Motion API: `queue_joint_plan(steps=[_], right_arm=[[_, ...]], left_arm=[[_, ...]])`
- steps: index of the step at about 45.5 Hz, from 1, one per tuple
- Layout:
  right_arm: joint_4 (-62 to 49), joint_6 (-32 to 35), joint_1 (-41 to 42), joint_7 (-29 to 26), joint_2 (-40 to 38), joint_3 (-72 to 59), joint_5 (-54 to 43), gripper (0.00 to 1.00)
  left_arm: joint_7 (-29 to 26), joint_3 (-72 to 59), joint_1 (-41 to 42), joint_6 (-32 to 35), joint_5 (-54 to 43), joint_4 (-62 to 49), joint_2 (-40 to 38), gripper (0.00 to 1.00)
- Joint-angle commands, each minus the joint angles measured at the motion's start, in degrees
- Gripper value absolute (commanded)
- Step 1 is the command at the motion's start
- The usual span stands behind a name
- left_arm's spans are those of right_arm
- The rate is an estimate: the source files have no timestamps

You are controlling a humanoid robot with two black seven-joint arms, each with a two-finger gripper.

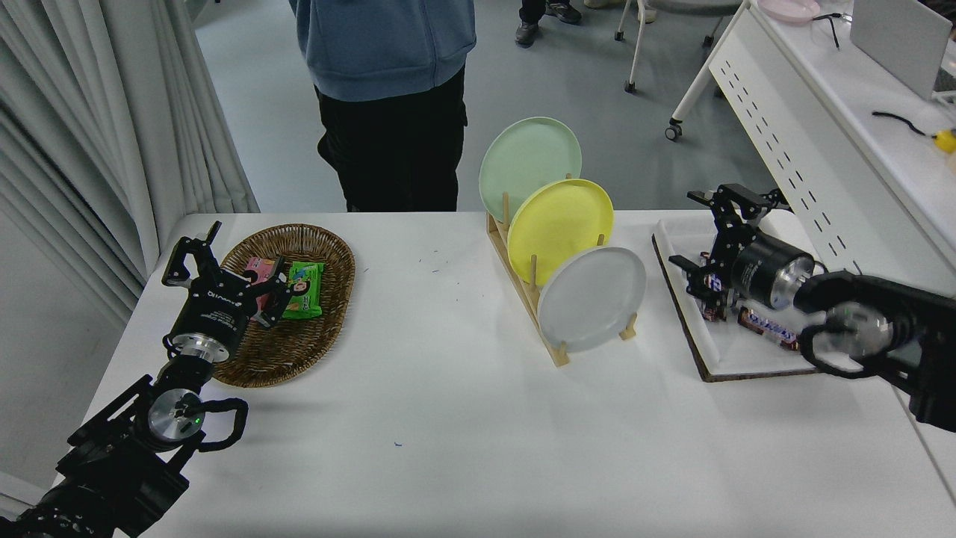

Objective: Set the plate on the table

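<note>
Right now my right gripper (pixel 702 232) hangs above the white tray (pixel 754 357) at the table's (pixel 463 418) right side, wrist turned so it points left toward the rack. Its fingers are spread wide w/ nothing between them; one tip sits up near the tray's far edge, the other lower over the candy bars (pixel 765 325) lying in the tray. It's near the plate but apart from it, no contact.

The plate (pixel 591 299), light grey, stands tilted on edge in the nearest slot of the wooden rack (pixel 556 351), leaning back, its lower rim resting on the rack's base. Behind it in the same rack: the yellow plate (pixel 560 224), then the pale green plate (pixel 529 161) at the far end, each partly covered by the one in front.

My left gripper (pixel 224 258) is parked at the lower left, over the left rim of the wicker basket (pixel 328 329), fingers apart & empty. Basket holds a green snack packet (pixel 305 288) and a pink one (pixel 259 267) beside it.

A person (pixel 388 97) in a blue top & dark trousers stands at the table's far side, left of the rack. Off to the right, a white desk (pixel 814 172) w/ a slotted side panel.
</note>
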Motion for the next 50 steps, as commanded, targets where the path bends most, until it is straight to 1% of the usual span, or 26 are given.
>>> queue_joint_plan(steps=[1,3,10,15,21,25,32,36,46,50], right_arm=[[3.03,0.39,3.57,-6.25,-1.93,-5.48,4.53,0.99],[3.03,0.39,3.66,-8.71,-1.85,-5.30,5.94,1.00],[2.76,-0.13,4.36,-16.45,-0.36,-4.33,6.30,1.00],[2.32,-0.93,6.30,-19.71,1.05,-3.90,6.39,1.00],[2.32,-2.24,6.65,-19.88,1.32,-0.91,6.04,1.00],[2.15,-3.21,7.09,-19.97,4.56,-0.90,6.12,0.99],[-0.31,-4.18,7.62,-19.97,5.53,-1.26,6.30,0.99],[-0.58,-4.97,7.62,-19.97,7.47,-1.34,6.03,0.99],[-0.93,-4.80,8.41,-19.88,8.52,-1.70,5.95,0.99],[-1.80,-4.97,8.94,-19.88,10.10,-1.96,5.86,0.99]], left_arm=[[-0.02,-0.03,0.00,0.01,-0.01,0.01,0.00,1.00],[-0.02,-0.03,0.00,0.01,-0.01,0.01,0.00,1.00],[-0.02,0.06,0.00,0.01,-0.01,0.01,0.00,1.00],[-0.02,-0.03,0.00,0.01,-0.01,0.01,0.00,1.00],[-0.02,-0.03,0.00,0.01,-0.01,0.01,0.00,1.00],[-0.02,0.06,0.00,0.01,-0.01,0.01,0.00,1.00],[-0.02,-0.03,0.00,0.01,-0.01,0.01,0.00,1.00],[0.07,0.06,0.00,0.01,-0.01,0.01,0.00,1.00],[-0.02,0.06,0.00,0.01,-0.01,-0.08,0.00,1.00],[0.07,-0.03,0.00,0.01,-0.01,0.01,0.00,1.00]])
